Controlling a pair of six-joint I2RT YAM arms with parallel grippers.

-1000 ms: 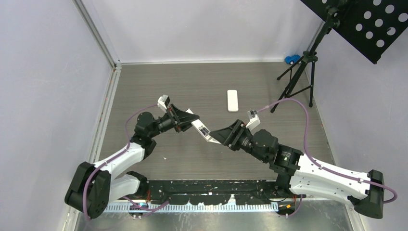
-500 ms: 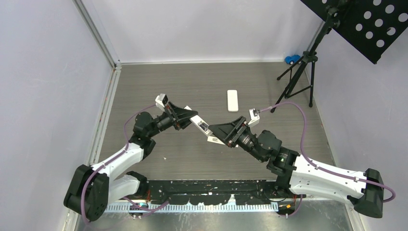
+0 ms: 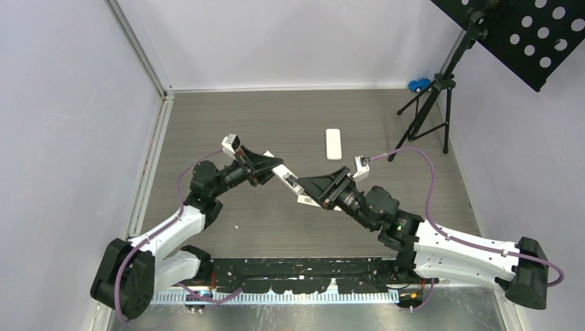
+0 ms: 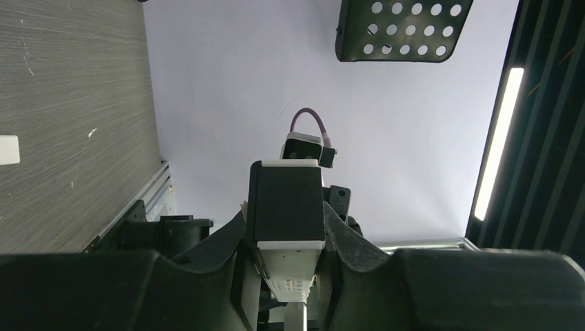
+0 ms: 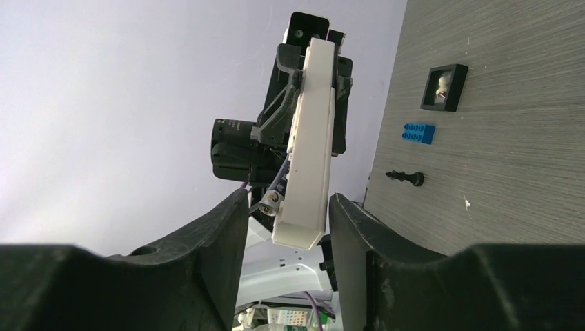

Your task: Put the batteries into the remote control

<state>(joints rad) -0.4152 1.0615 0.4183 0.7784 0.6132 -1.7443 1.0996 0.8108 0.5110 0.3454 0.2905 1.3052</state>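
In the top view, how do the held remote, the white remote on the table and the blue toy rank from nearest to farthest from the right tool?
1. The held remote: at the right tool itself, mid-table.
2. The white remote on the table: just beyond the tool, slightly right.
3. The blue toy: far back right, by the wall.

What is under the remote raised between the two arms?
Bare grey table shows around the raised remote, except for a flat white thing by its lower right end. The patch directly beneath is covered by the remote itself, so anything lying there cannot be seen.
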